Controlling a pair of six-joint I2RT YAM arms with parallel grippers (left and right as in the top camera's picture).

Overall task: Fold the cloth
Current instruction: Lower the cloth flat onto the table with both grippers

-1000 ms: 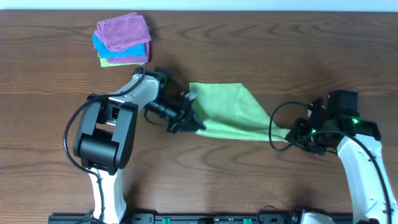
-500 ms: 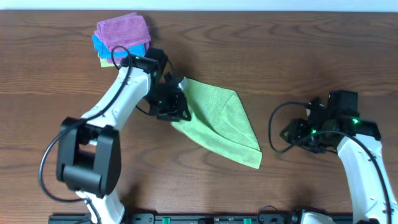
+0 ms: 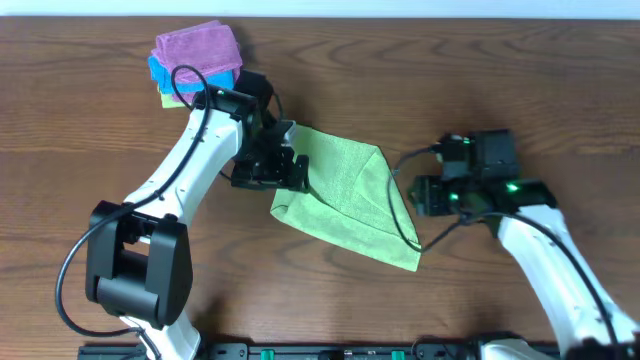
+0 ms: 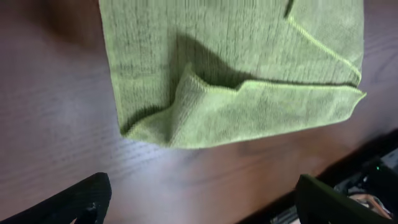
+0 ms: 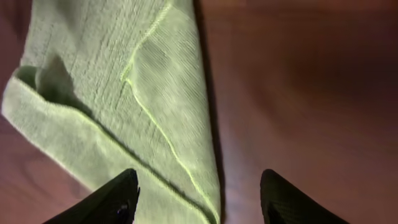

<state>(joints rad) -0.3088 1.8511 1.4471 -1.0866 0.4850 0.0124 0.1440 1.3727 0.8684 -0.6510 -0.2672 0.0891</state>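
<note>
Green folded microfibre cloth (image 3: 350,200) lying on dark wooden table (image 3: 500,80), left gripper (image 3: 288,172) hovering wide apart at its left edge, right gripper (image 3: 424,195) partly open, holding nothing.

The cloth (image 3: 345,190) is plain lime green, the table (image 3: 480,70) dark wood-grained brown, the stack (image 3: 198,52) purple over blue over seemingly yellow.

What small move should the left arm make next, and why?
Probably lower the open left gripper onto the bunched corner of the green cloth and smooth it outward. In the left wrist view that corner is humped up with a shadowed crease, while the rest lies flat, and the gripper holds nothing. The right gripper is open too, at the opposite edge.
</note>
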